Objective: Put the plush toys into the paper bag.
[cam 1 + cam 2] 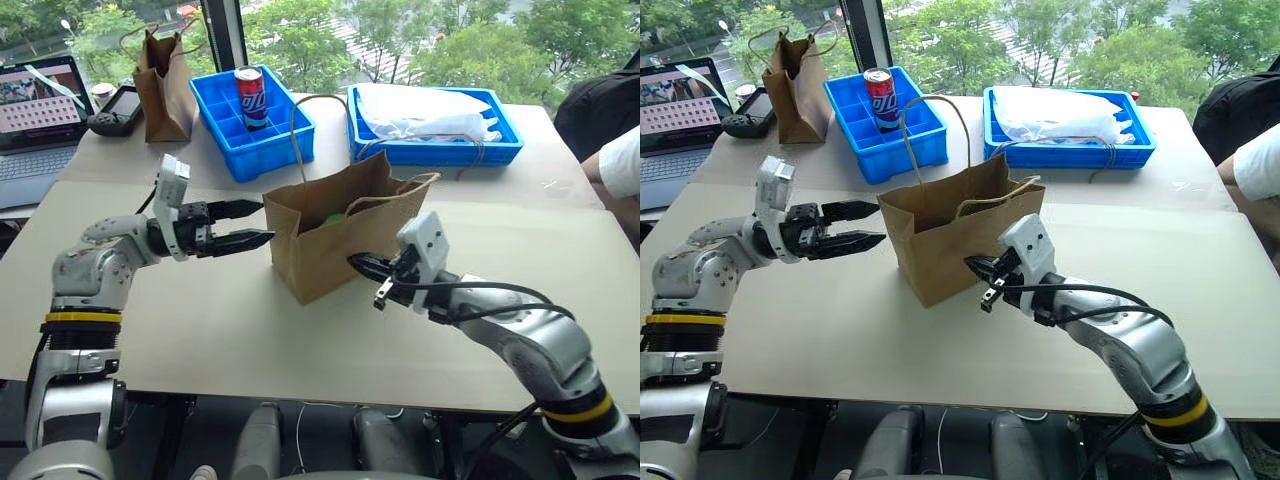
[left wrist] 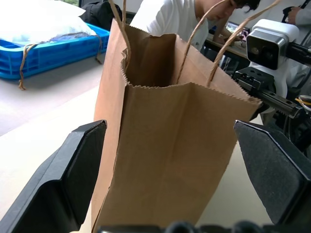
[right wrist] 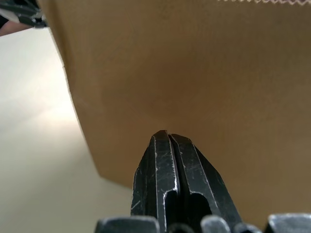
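- Nearest: right gripper [image 1: 358, 263], black fingers pressed together with nothing between them, tips at the lower front wall of the paper bag; touching or just short of it, cannot tell.
- On the other side: left gripper [image 1: 252, 224], fingers spread wide and empty, pointing level at the bag's narrow end, just beside it and apart from the paper.
- Between the two grippers: wide light-brown paper bag [image 1: 330, 235], upright on the pale table [image 1: 200, 320], mouth open, twine handles [image 1: 295, 120] looping above the rim.
- Inside the bag's mouth: a patch of lime green [image 1: 333, 218], part of one plush toy; rest hidden by the paper.
- Behind the bag: blue bin [image 1: 250, 135] with a red drink can [image 1: 250, 95] standing in it; second blue bin [image 1: 435, 125] holding white plastic wrap.
- Far left: narrower, darker brown bag [image 1: 165, 90], a handheld controller [image 1: 118, 108] and a laptop [image 1: 40, 110].
- Far right edge: a person's white sleeve [image 1: 620, 160].
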Action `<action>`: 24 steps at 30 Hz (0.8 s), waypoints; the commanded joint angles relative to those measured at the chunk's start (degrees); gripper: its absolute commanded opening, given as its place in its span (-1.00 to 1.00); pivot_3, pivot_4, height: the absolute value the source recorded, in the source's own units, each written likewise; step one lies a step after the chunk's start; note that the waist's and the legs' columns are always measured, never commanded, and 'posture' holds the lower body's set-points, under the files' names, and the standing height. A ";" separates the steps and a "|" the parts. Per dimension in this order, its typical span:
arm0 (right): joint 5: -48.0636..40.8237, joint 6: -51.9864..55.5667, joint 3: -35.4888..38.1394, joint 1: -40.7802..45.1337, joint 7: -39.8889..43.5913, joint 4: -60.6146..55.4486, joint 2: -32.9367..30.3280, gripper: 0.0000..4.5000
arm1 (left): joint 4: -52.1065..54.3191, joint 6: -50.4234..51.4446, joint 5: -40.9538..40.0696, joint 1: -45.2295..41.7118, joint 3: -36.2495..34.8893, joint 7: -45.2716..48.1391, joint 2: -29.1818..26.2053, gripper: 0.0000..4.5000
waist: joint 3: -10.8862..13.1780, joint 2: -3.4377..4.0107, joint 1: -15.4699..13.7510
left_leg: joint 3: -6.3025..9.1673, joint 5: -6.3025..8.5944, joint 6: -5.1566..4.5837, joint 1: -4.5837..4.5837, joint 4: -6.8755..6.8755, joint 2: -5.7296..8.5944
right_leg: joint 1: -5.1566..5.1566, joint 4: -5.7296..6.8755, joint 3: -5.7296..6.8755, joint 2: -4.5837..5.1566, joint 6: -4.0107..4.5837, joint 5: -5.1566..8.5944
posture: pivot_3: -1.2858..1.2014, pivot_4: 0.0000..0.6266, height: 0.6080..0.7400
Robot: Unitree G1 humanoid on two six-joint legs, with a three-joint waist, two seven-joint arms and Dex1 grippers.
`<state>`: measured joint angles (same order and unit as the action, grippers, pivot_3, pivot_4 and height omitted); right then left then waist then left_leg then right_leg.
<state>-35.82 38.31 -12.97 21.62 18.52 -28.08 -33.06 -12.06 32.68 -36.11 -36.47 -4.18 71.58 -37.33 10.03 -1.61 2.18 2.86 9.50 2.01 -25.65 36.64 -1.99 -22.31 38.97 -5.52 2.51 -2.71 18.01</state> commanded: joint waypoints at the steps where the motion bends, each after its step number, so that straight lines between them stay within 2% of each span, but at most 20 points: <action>1: 4.27 -4.02 0.76 1.97 0.69 2.07 3.26 -0.99 | 3.62 0.91 -1.39 -0.89 -0.56 0.18 0.50 1.00 | 0.00 0.00 0.05 | 0.01 0.00 0.00 0.00 0.00 -0.01 | 0.00 0.01 0.02 -0.01 0.00 0.00 | 0.03 -0.52 0.51; 10: 10.07 -7.16 0.68 5.15 1.99 8.27 12.23 -0.99 | 12.51 7.73 -6.72 2.45 0.50 4.75 -0.65 1.00 | 0.00 0.01 0.45 | 0.02 0.00 0.00 0.07 0.00 -0.03 | 0.01 0.11 0.04 -0.02 0.01 0.00 | 0.03 -0.52 0.51; 17: 11.35 -6.35 0.90 5.40 2.86 8.32 16.32 -0.99 | 11.77 7.19 -5.04 2.54 0.92 2.22 1.39 1.00 | 0.00 0.01 0.31 | 0.03 0.00 0.00 0.12 0.00 -0.03 | 0.04 0.13 0.06 -0.02 0.01 -0.01 | 0.03 -0.52 0.51; 24: 10.55 -3.24 0.45 4.64 4.24 5.77 17.20 -0.99 | 11.13 6.16 -3.31 2.17 1.88 -1.38 4.00 1.00 | 0.00 0.01 0.29 | 0.04 0.00 0.00 0.12 0.00 -0.03 | 0.04 0.14 0.06 -0.02 0.02 -0.01 | 0.03 -0.52 0.51</action>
<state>-24.19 33.94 -12.86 26.02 21.72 -18.64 -16.23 -1.33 39.94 -40.03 -33.68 -2.33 70.92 -33.64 10.03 -1.60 2.47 2.90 9.50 2.01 -25.53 36.64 -2.02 -22.27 39.11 -5.46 2.49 -2.69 18.00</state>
